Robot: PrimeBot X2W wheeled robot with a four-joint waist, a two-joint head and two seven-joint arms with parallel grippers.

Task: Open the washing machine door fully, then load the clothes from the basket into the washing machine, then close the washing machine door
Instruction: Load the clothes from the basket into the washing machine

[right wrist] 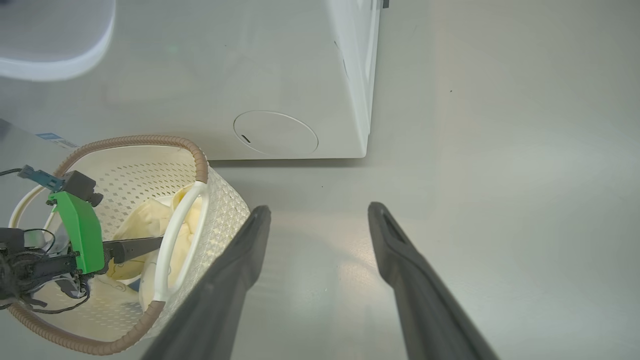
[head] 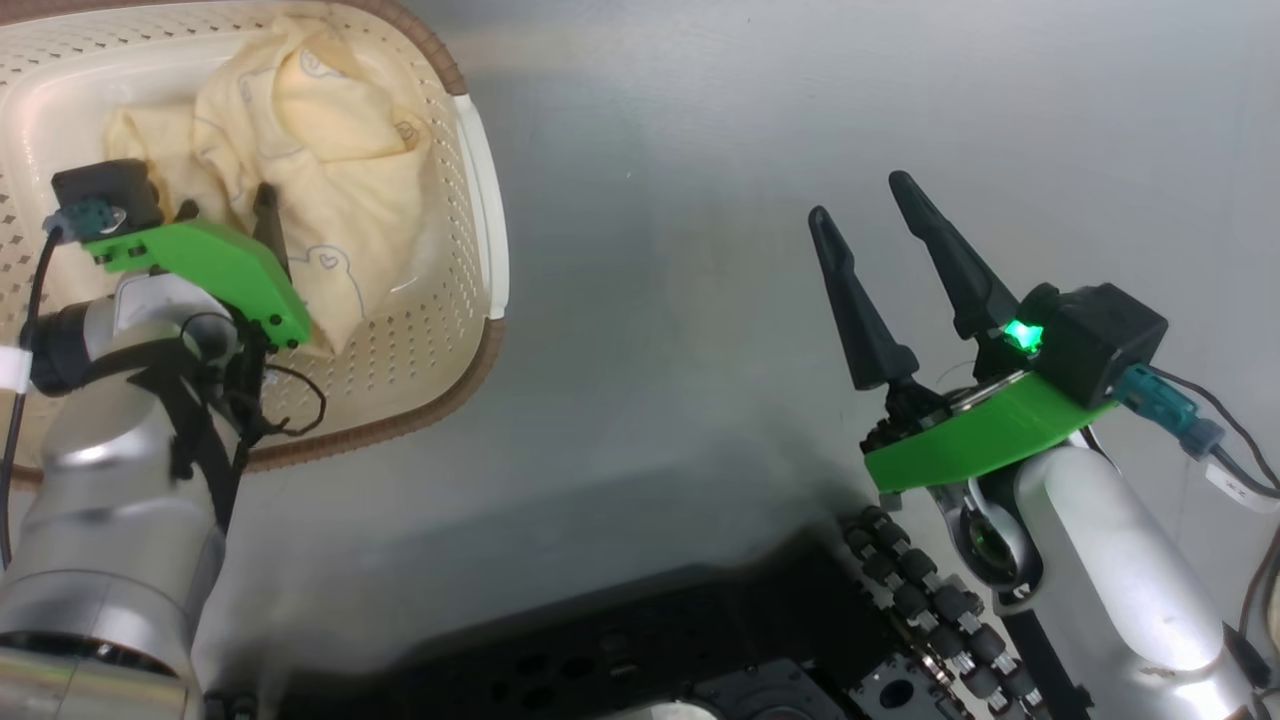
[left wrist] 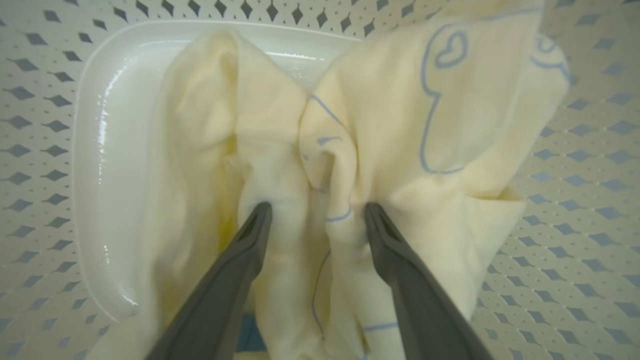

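Observation:
The cream basket (head: 400,420) stands on the floor at the upper left and holds the pale yellow clothes (head: 330,130). My left gripper (head: 225,205) reaches down into it. In the left wrist view that gripper (left wrist: 317,207) is open, its fingertips (left wrist: 262,215) sunk into the clothes (left wrist: 425,125) with a fold of fabric bunched between them. A bit of blue cloth (left wrist: 247,335) peeks out low between the fingers. My right gripper (head: 860,198) stands open over bare floor, right of the basket (right wrist: 130,141). Behind the basket is the white washing machine (right wrist: 280,75). Its door is partly in view.
Grey floor (head: 680,250) lies between the basket and my right arm. My dark base (head: 650,650) is along the bottom edge. A round cover (right wrist: 275,132) sits low on the washer's front. Part of the washer's rounded door (right wrist: 50,45) is at the upper left of the right wrist view.

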